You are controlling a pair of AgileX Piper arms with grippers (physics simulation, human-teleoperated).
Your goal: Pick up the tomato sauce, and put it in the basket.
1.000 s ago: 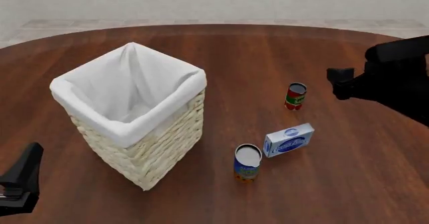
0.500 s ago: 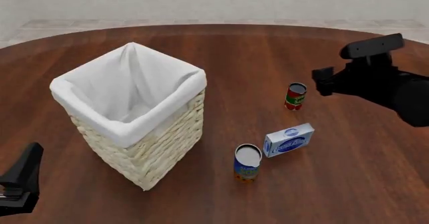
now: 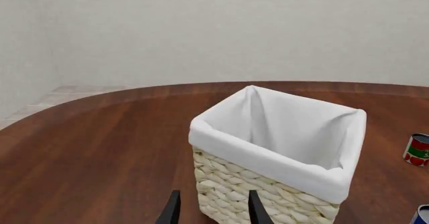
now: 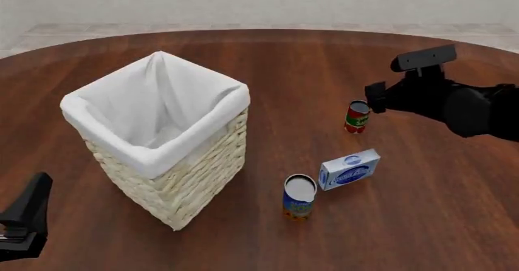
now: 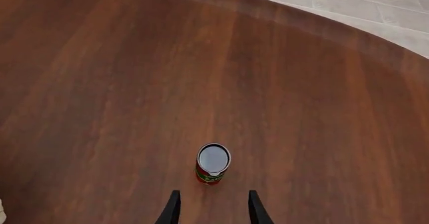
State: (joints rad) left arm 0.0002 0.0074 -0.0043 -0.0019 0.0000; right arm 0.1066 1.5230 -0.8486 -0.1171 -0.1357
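The tomato sauce (image 4: 357, 116), a small red can with a green band and a silver top, stands upright on the table right of centre. It also shows in the right wrist view (image 5: 213, 163) and in the left wrist view (image 3: 417, 149). The basket (image 4: 194, 186), tall pale wicker with a white liner, stands at the left and shows in the left wrist view (image 3: 282, 158). My right gripper (image 4: 375, 96) is open and empty, above and just to the right of the can; its fingers (image 5: 173, 209) stand apart from the can. My left gripper (image 4: 24, 219) is open and empty at the near left corner.
A blue-and-orange can (image 4: 298, 196) stands upright near the front, with a blue-and-white box (image 4: 349, 169) lying just to its right, both nearer to me than the tomato sauce. The round wooden table (image 4: 284, 58) ends at a pale floor behind.
My right arm has moved left and come in over the tomato sauce. The left arm, the basket and the cans have not moved.
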